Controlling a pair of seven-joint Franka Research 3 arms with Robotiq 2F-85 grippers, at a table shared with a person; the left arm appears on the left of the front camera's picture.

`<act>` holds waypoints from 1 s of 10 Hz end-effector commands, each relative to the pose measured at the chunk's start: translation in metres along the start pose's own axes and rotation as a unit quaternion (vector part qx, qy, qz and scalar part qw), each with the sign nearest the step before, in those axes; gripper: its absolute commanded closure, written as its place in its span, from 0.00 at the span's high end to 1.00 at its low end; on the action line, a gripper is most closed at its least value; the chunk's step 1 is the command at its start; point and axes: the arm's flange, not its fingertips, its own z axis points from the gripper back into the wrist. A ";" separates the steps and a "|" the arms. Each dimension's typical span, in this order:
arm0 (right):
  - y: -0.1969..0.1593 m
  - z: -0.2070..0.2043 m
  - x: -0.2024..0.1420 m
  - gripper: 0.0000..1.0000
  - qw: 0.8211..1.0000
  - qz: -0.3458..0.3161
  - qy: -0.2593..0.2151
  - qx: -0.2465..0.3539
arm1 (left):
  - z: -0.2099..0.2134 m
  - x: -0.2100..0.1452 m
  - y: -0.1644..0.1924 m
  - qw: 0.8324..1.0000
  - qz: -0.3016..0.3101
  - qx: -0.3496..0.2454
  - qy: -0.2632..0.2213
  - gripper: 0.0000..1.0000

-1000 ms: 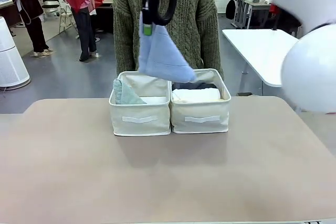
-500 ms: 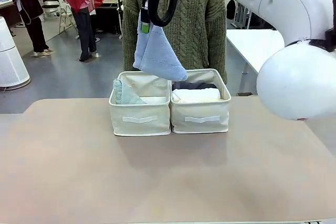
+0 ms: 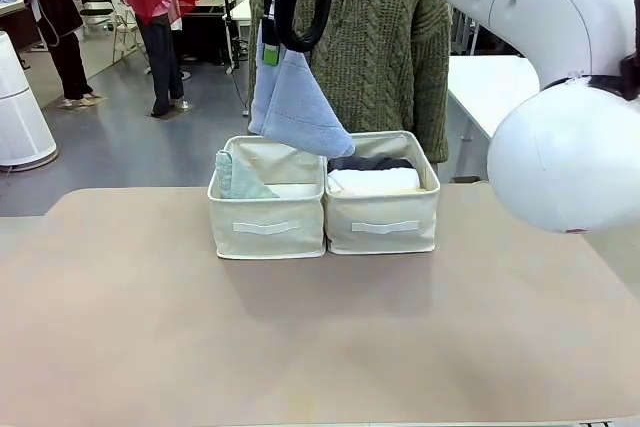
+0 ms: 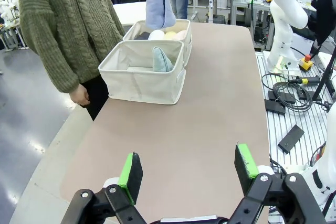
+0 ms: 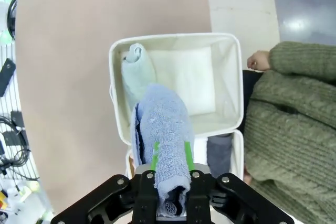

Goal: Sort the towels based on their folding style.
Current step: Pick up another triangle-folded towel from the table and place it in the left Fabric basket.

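right gripper [image 5: 170, 174] clamping light blue towel [image 5: 163, 124], above bin [image 5: 227, 85]

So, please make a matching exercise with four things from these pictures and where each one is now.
Things:
1. blue towel
2. teal towel
3. white towel
4. left pincer

Places or states:
A. lying in the right bin
B. open above the bare table
C. hanging from the shut right pincer
D. standing in the left bin

Pairs: 1-C, 2-D, 3-A, 4-B
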 end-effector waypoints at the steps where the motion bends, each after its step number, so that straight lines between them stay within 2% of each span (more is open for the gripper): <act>1: 0.000 0.000 0.000 0.16 1.000 0.000 -0.001 0.000 | 0.001 0.000 -0.003 1.000 -0.003 0.001 0.000 0.92; 3: -0.013 -0.014 0.011 0.16 0.999 0.015 -0.031 0.007 | 0.001 0.000 -0.003 1.000 -0.003 0.001 0.000 0.92; 7: -0.032 -0.036 0.011 0.16 0.993 -0.008 -0.114 -0.009 | 0.001 0.000 -0.003 1.000 -0.003 0.001 0.000 0.92; 10: -0.046 -0.057 0.010 0.16 0.993 -0.023 -0.114 -0.001 | 0.001 0.000 -0.003 1.000 -0.003 0.001 0.000 0.92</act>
